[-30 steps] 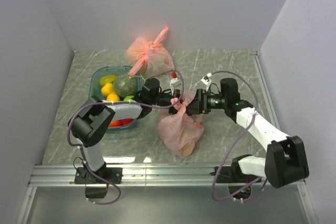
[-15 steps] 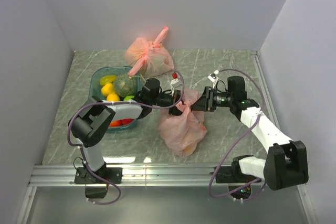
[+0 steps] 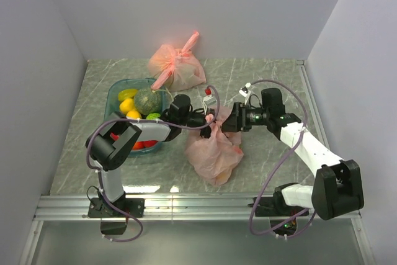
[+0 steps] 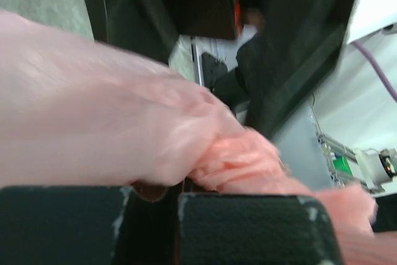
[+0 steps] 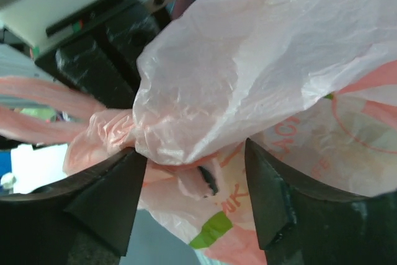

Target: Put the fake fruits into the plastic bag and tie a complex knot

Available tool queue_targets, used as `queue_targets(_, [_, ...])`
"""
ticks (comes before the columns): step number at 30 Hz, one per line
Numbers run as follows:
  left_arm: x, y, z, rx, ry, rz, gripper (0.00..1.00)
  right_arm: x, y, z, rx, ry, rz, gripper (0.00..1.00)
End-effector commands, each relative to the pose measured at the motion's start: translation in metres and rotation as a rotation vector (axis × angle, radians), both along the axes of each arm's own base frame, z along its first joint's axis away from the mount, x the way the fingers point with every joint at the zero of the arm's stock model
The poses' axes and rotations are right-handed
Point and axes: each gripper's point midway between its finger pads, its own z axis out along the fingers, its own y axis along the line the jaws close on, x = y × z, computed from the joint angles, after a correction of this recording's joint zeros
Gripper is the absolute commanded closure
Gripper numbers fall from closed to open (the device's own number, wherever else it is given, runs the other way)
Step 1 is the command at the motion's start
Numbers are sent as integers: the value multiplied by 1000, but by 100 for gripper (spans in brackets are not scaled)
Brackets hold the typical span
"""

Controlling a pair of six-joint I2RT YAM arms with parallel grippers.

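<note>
- Left gripper (image 3: 203, 120): clenched on the gathered neck (image 4: 242, 159) of the plastic bag (image 3: 214, 153). In the left wrist view its fingers (image 4: 248, 228) lie side by side, with the pink film bunched at their tips.
- Right gripper (image 3: 227, 121): released. In the right wrist view its two fingers (image 5: 105, 197) stand apart astride a loose fold of the bag (image 5: 248, 60), pinching nothing that can be seen.
- Key relation: the neck lies between the two grippers, the left reaching it from the left and the right from the right. For the right gripper, the twisted bundle (image 5: 105, 131) sits just beyond its left finger, and two pink tails (image 5: 37, 91) run off past it. The left arm already has the neck, so any wrap or pull-through likely falls to the right arm.
- Long axis: the bag lies on the table (image 3: 273, 79) with its neck at the far end. Its body runs back toward the arm bases, leaning slightly right.
- Knot: the plastic is twisted, but no finished bow can be made out.
- Bag contents: a yellow-orange shape (image 3: 221, 177) shows through the film near the bottom. How many fruits are inside cannot be told.
- Basket (image 3: 115, 94): a teal tub to the left holding fake fruits (image 3: 147, 99) not yet bagged. They are a green one, yellow ones and red ones, partly hidden under the left arm.
- Second bag (image 3: 180, 69): paler, tied, with a stiff pink tail. It sits at the back, well apart from both grippers.
</note>
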Motion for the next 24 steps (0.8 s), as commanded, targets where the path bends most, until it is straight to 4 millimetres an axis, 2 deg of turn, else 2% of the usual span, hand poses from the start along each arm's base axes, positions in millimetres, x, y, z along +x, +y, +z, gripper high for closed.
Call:
queue_targets(1, [3, -17, 34, -122, -75, 9, 99, -20, 16, 6, 32, -12, 76, 27])
queue_targets(3, [5, -19, 37, -135, -36, 11, 99, -23, 25, 1, 72, 62, 71, 26])
queue_targets(4, [5, -20, 43, -162, -46, 7, 98, -17, 29, 6, 98, 35, 72, 27])
queue_targets(9, [2, -23, 42, -176, 17, 6, 98, -7, 38, 9, 118, 51, 92, 27])
queue_targets(13, [1, -21, 38, -165, 21, 17, 98, -7, 23, 8, 43, 38, 87, 26])
queue_targets(14, [1, -21, 38, -165, 21, 18, 98, -5, 20, 13, 19, -16, 102, 25])
queue_targets(15, [1, -20, 37, -165, 23, 20, 98, -12, 14, 9, -11, 19, 102, 23])
queue_targets(19, [0, -20, 38, -166, 15, 12, 97, -15, -4, 13, -75, -5, 88, 17])
queue_targets(21, [-1, -20, 37, -164, 16, 9, 97, -14, -11, 19, -87, -36, 82, 8])
queue_targets(24, [-1, -20, 36, -161, 16, 5, 98, -15, -23, 21, -115, -33, 69, 7])
